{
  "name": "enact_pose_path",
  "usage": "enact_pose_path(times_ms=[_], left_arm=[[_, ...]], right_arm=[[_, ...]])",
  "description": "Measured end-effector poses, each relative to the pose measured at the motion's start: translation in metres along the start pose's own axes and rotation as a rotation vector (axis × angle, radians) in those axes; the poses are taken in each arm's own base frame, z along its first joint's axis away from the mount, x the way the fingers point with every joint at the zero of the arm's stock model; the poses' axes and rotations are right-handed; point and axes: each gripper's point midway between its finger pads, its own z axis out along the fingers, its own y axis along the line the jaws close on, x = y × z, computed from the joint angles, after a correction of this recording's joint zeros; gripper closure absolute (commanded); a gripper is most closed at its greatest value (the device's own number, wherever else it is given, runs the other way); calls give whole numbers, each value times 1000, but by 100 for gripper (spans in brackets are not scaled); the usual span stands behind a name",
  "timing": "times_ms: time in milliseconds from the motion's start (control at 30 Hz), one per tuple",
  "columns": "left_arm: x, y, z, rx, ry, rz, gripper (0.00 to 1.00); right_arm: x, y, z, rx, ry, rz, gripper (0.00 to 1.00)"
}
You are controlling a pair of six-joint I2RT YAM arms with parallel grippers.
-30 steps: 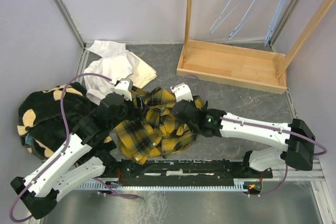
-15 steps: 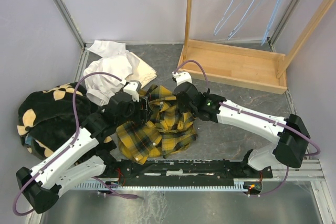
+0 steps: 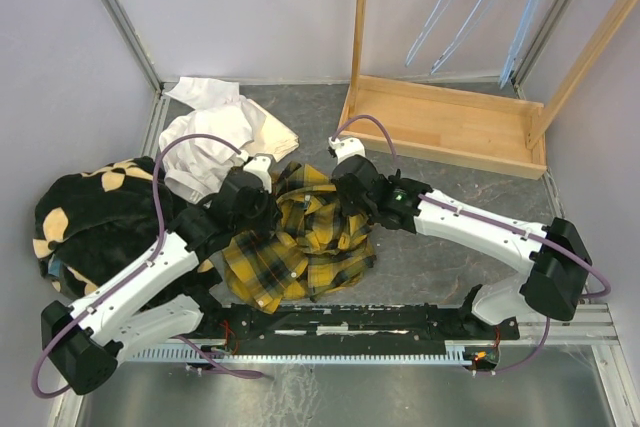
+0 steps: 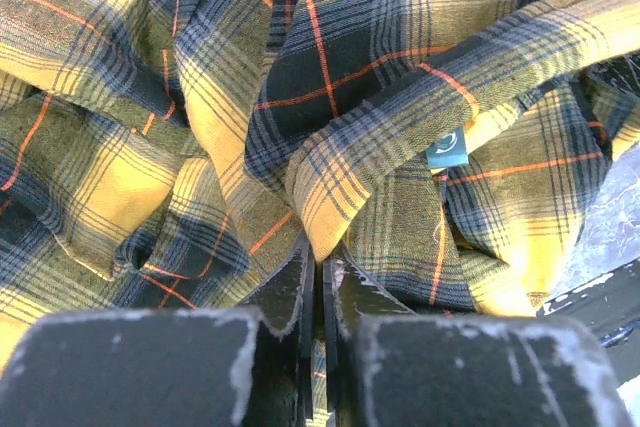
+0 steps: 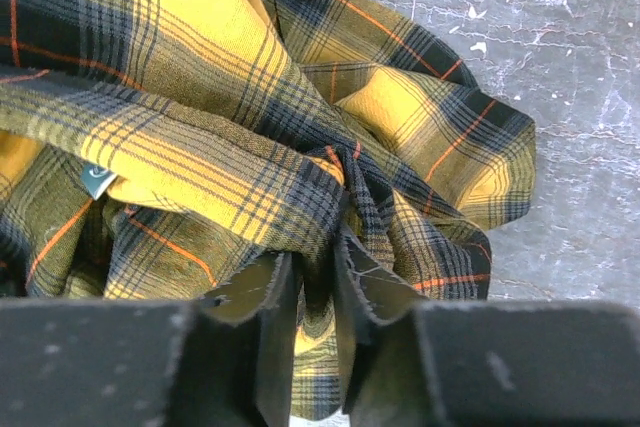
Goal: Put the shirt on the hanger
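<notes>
Surface (image 3: 440,209): grey, carries everything.
Wooden rack (image 3: 440,127), far right: light-blue hangers (image 3: 435,13) hang there, well apart from the cloth.
Black fleece (image 3: 90,217): left edge, beside my L arm.
Shirt (image 3: 300,237): crumpled heap at centre, btwn both arms, on no hanger yet.
White garment (image 3: 215,132): just behind the shirt; snag risk, I judge.
L jaws: closed on a shirt fold, prob. to lift it.
R jaws: narrow gap, cloth bunched inside; can't tell if gripping.
</notes>
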Motion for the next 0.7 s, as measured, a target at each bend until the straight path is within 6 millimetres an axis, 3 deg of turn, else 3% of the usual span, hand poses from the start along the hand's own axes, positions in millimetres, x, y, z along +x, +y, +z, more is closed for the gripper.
enact_pose_path(times_ms=[167, 433, 700], left_arm=[[-1, 0, 5, -11, 10, -12, 97], [-7, -3, 7, -12, 7, -12, 97], [-9, -5, 7, -9, 11, -12, 97]], right_arm=[[1, -5, -11, -5, -7, 5, 60], [25, -17, -21, -1, 11, 27, 61], [37, -18, -22, -12, 34, 38, 95]])
